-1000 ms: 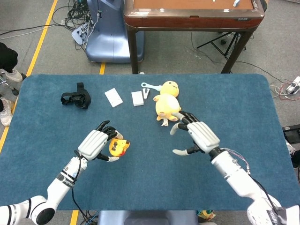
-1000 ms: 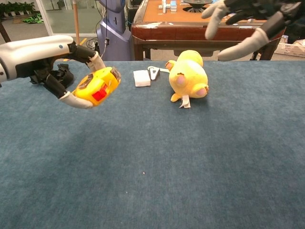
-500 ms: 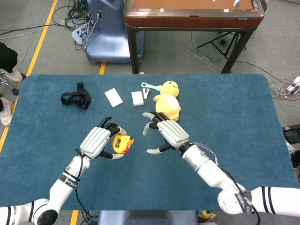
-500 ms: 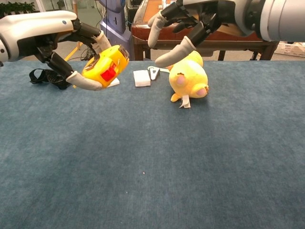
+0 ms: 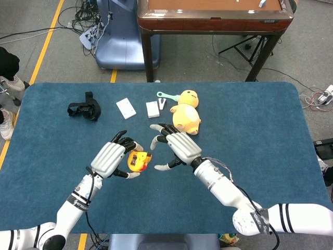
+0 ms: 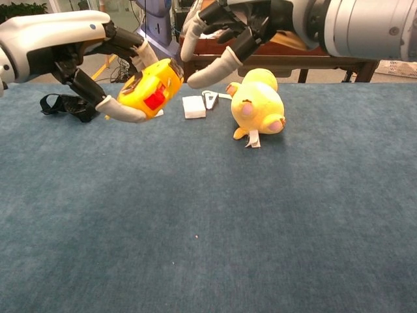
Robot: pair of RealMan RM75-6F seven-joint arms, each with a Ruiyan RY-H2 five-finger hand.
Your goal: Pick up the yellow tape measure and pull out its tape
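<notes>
My left hand (image 5: 110, 159) (image 6: 98, 59) holds the yellow tape measure (image 5: 138, 160) (image 6: 154, 89) lifted above the blue table (image 5: 250, 156), thumb under it and fingers over its top. The case has a red button facing the chest view. No tape shows pulled out. My right hand (image 5: 177, 147) (image 6: 228, 29) hovers just right of the tape measure with its fingers spread and curved, holding nothing. A small gap separates its fingertips from the case.
A yellow plush duck (image 5: 186, 114) (image 6: 258, 104) lies behind my right hand. Two white blocks (image 5: 126, 108) (image 5: 152, 109) and a small white tool (image 5: 162, 98) sit at the back, a black strap (image 5: 84, 109) at back left. A wooden table (image 5: 213, 15) stands beyond.
My right hand has moved left from beside the duck to close by the tape measure. The left hand has raised the tape measure and shifted it slightly right.
</notes>
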